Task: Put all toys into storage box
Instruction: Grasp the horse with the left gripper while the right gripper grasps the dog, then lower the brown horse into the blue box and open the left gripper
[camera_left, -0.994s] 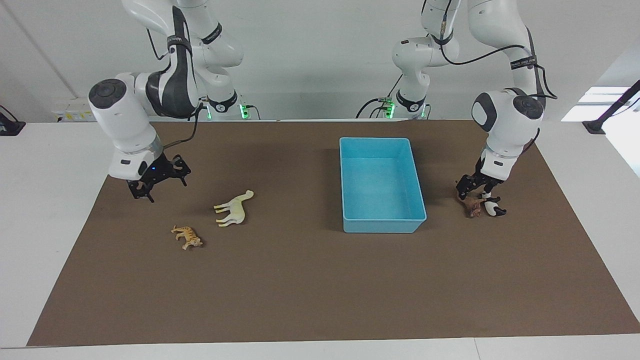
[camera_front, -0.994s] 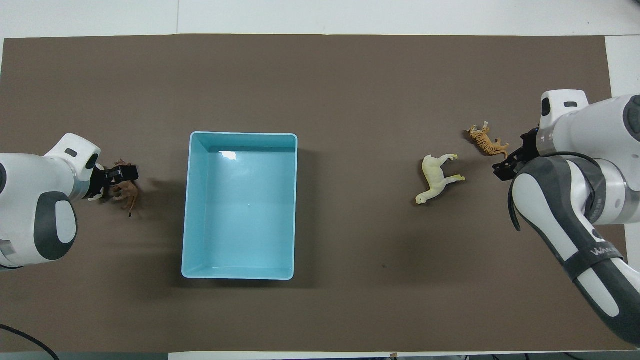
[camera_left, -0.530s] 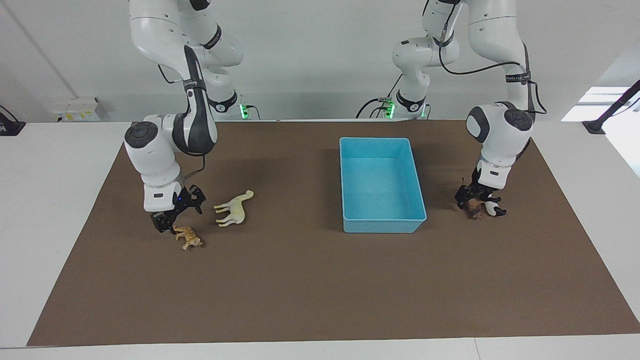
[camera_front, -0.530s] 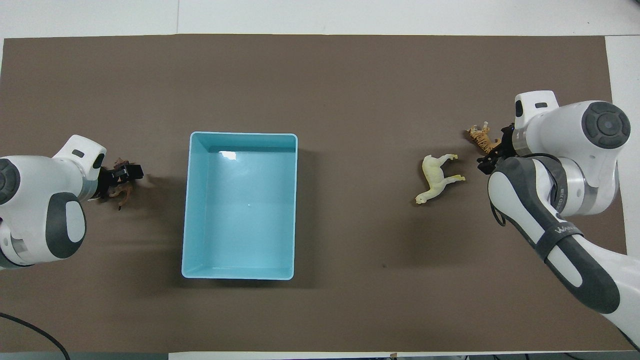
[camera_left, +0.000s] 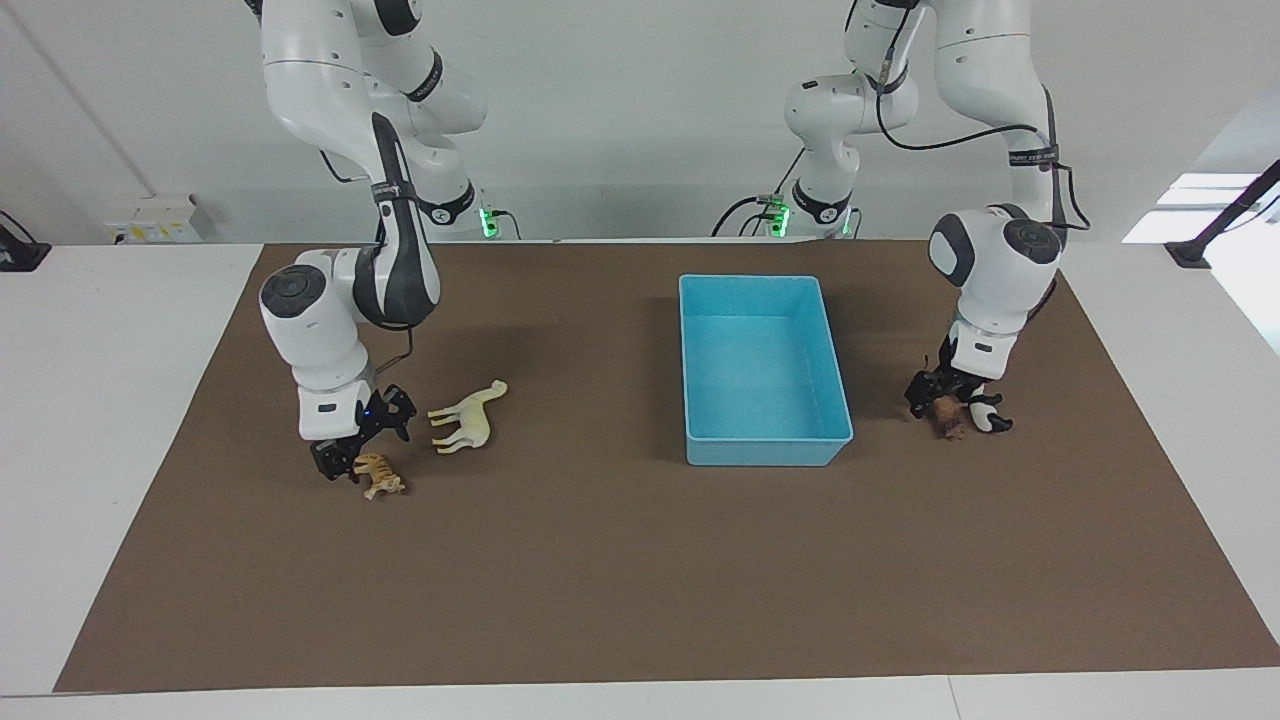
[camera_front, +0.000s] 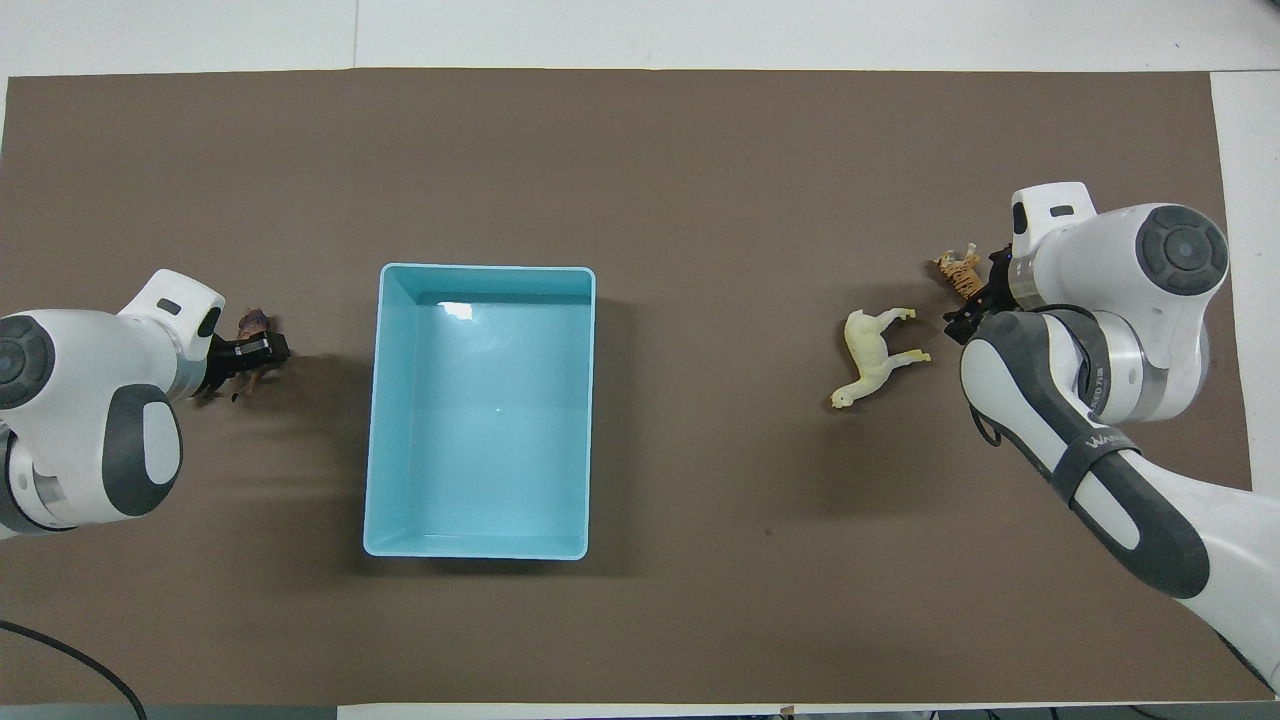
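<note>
The light blue storage box (camera_left: 765, 440) (camera_front: 478, 545) stands empty on the brown mat. My left gripper (camera_left: 940, 398) (camera_front: 235, 365) is low and open, its fingers around the brown lion (camera_left: 947, 418) (camera_front: 252, 325). The black-and-white panda (camera_left: 988, 418) lies beside the lion and is hidden under the wrist in the overhead view. My right gripper (camera_left: 362, 445) (camera_front: 975, 300) is open just above the orange tiger (camera_left: 380, 478) (camera_front: 960, 272). The cream horse (camera_left: 468, 415) (camera_front: 872, 352) lies on its side beside the tiger, toward the box.
The brown mat (camera_left: 620, 570) covers most of the white table. The lion and panda lie at the left arm's end, the tiger and horse at the right arm's end, with the box between them.
My right gripper has swung from over bare mat down to the tiger. My left gripper has sunk lower around the lion. No toy has left the mat.
</note>
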